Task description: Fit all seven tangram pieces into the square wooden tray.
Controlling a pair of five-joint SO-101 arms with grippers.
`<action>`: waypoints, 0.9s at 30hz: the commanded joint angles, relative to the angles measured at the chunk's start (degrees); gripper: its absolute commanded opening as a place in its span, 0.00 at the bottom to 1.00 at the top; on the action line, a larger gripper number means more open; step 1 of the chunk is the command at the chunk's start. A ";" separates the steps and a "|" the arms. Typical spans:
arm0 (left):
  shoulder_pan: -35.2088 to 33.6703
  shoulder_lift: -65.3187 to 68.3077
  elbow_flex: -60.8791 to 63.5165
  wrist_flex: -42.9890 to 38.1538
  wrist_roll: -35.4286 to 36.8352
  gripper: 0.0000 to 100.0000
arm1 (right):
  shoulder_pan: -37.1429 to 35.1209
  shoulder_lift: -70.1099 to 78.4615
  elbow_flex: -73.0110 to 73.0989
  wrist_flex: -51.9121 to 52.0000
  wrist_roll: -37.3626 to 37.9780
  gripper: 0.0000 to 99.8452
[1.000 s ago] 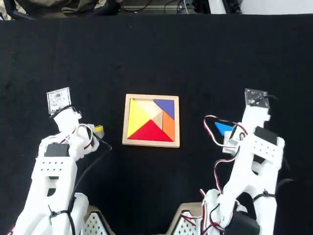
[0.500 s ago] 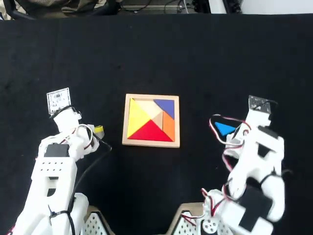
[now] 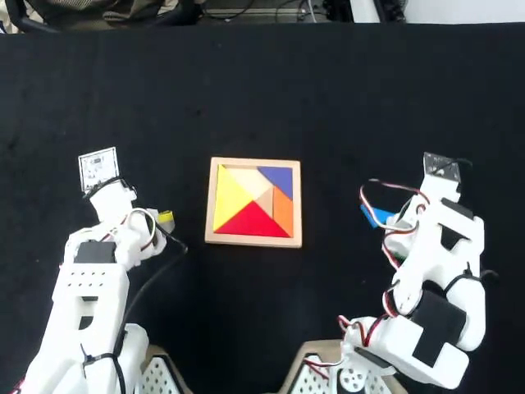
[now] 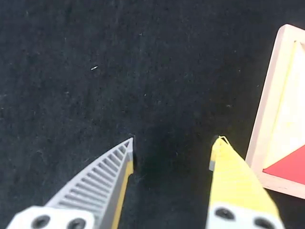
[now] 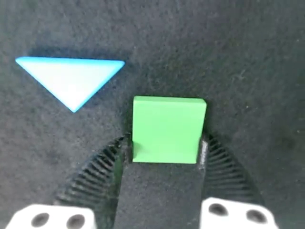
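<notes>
Near side, right of the wooden tray (image 3: 253, 241): the right gripper (image 5: 164, 143) sits slightly nearer than the tray's near rim. Its two fingers are open on either side of the green square (image 5: 168, 129). They stand beside the half closest to the wrist, and the other half sticks out past the fingertips. The square rests on the black cloth (image 3: 262, 90).

The light-blue triangle (image 5: 71, 78) lies flat on the cloth just beside the green square, on the side toward the tray, not touching the square. In the high view part of it shows under the right arm's wires (image 3: 379, 193), well apart from the tray's right rim.

Left of the tray: the left gripper (image 4: 174, 143) is level with the tray's near half. Its fingers are apart, one grey and one yellow, with bare cloth between them. The yellow finger is the one closer to the tray, near the left rim and not touching it.

The tray lies flat between the two arms. Inside:
- yellow triangle (image 3: 231, 201) against the left rim
- red triangle (image 3: 256, 222) along the near rim
- orange piece (image 3: 283, 210) against the right rim
- violet-blue piece (image 3: 277, 177) in the far right corner
- pale wood-coloured patch (image 3: 250, 182) toward the far rim; cannot tell whether piece or bare floor

Beyond the tray the cloth runs to the far table edge, with dark cables (image 3: 246, 10) behind it
</notes>
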 commanded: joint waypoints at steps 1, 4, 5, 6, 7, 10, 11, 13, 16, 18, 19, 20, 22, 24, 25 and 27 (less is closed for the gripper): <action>-0.31 -1.14 -0.48 -0.79 -0.26 0.26 | 0.18 -0.13 -2.95 -0.70 2.37 0.25; -0.31 -1.14 -0.48 -0.79 -0.26 0.26 | -0.18 -0.13 -2.86 -0.62 3.08 0.33; -0.31 -1.14 -0.48 -0.79 -0.26 0.26 | -0.26 -0.13 -2.95 -0.62 3.16 0.34; -0.31 -1.14 -0.48 -0.79 -0.26 0.26 | -0.26 -0.13 -3.03 -0.79 3.16 0.34; -0.31 -1.14 -0.48 -0.79 -0.26 0.26 | -0.70 -0.13 -3.12 -0.97 3.16 0.34; -0.31 -1.14 -0.48 -0.79 -0.26 0.26 | -1.93 0.13 -4.18 -0.62 2.90 0.34; -0.31 -1.14 -0.48 -0.79 -0.26 0.26 | -2.37 0.13 -4.26 -0.62 2.90 0.34; -0.31 -1.14 -0.48 -0.79 -0.26 0.26 | -3.16 -0.13 -4.35 -0.62 3.16 0.34; -0.31 -1.14 -0.48 -0.79 -0.26 0.26 | -4.75 0.31 -5.23 -0.62 3.08 0.33; -0.31 -1.14 -0.48 -0.79 -0.26 0.26 | -5.10 0.31 -5.58 -0.62 2.90 0.29; -0.31 -1.14 -0.48 -0.79 -0.26 0.26 | -5.19 0.31 -5.58 -0.62 2.90 0.26; -0.31 -1.14 -0.48 -0.79 -0.26 0.26 | -5.19 0.31 -5.58 -0.62 2.90 0.22; -0.31 -1.14 -0.40 -0.79 -0.26 0.26 | -5.19 0.40 -5.32 -0.62 2.90 0.16; -0.31 -1.14 -0.40 -0.79 -0.26 0.26 | -4.92 0.40 -5.05 -0.53 2.99 0.15; -0.31 -1.14 -0.40 -0.79 -0.26 0.26 | -4.75 0.40 -4.97 -0.44 2.90 0.16; -0.31 -1.14 -0.31 -0.70 -0.26 0.26 | -4.75 0.40 -4.97 0.70 3.08 0.20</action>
